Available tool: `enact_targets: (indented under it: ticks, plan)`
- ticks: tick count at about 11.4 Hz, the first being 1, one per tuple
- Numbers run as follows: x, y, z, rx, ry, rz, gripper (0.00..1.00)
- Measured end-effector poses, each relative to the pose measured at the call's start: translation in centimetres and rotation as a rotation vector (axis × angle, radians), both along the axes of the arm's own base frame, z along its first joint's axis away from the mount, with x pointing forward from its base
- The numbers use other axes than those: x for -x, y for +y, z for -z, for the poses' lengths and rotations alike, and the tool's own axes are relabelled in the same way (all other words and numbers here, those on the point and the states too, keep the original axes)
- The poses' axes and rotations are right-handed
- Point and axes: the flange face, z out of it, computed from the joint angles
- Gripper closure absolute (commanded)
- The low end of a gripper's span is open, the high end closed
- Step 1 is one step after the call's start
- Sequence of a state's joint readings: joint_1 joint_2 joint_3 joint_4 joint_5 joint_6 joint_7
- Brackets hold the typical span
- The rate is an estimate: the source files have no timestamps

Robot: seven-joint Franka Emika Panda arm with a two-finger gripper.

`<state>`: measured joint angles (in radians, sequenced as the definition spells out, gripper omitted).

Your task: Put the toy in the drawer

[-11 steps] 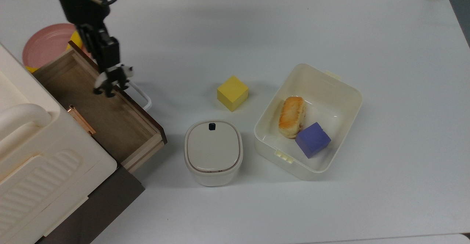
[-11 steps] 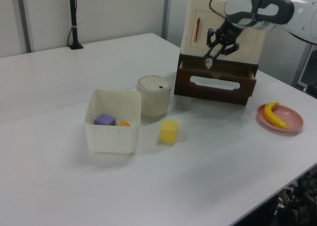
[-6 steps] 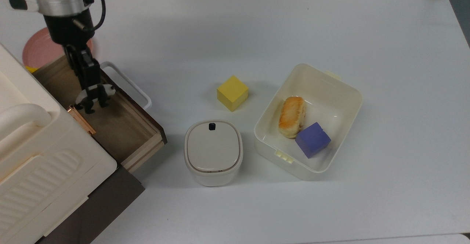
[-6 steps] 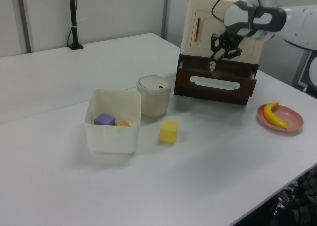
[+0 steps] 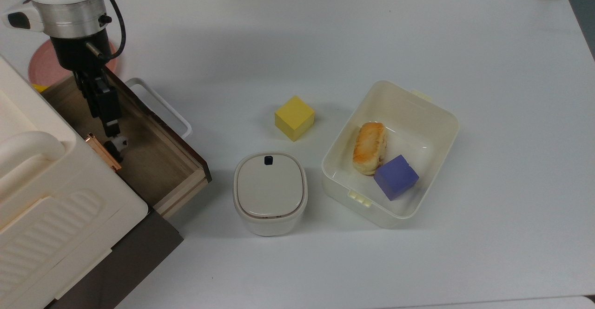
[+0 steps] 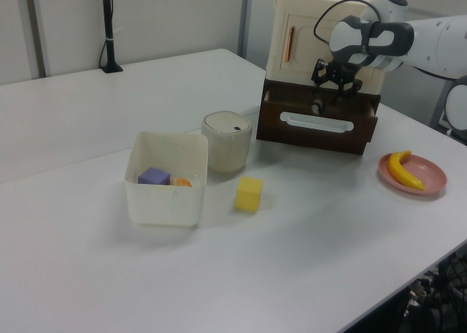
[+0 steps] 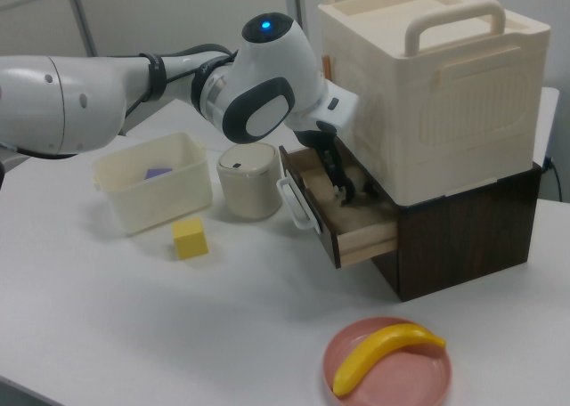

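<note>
— Where was the toy (image 5: 119, 144) seen?
— It was seen inside the drawer (image 5: 153, 158), close to the cabinet (image 5: 56, 197), just below the fingers (image 5: 110, 125).

— Was it gripped?
— That could not be told; whether the fingers were parted or closed was not shown.

White arm (image 7: 71, 90), black gripper (image 5: 108, 125), blue light.

Cabinet (image 5: 56, 197) overhangs the drawer (image 5: 158, 160), seemingly open above.
</note>
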<state>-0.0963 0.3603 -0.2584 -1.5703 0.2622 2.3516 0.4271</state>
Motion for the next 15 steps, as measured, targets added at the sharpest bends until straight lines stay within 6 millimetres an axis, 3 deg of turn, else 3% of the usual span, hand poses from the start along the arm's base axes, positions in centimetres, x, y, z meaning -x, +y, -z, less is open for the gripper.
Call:
enact_targets:
  ticks: [3, 5, 7, 9, 12, 15]
  plan:
    - [-0.4, 2.4, -1.2, 0.008, 0.014, -0.051, 0.0]
    - [0.5, 7.6, -4.1, -0.003, 0.111, -0.168, 0.0]
    - [2.7, 14.6, -6.8, 0.015, 0.244, -0.359, 0.0]
    - [4.8, 20.0, -7.9, 0.077, 0.342, -0.555, 0.0]
    - [7.0, 24.0, -7.8, 0.145, 0.406, -0.832, 0.0]
    - [7.4, 24.0, -7.6, 0.155, 0.42, -0.873, 0.0]
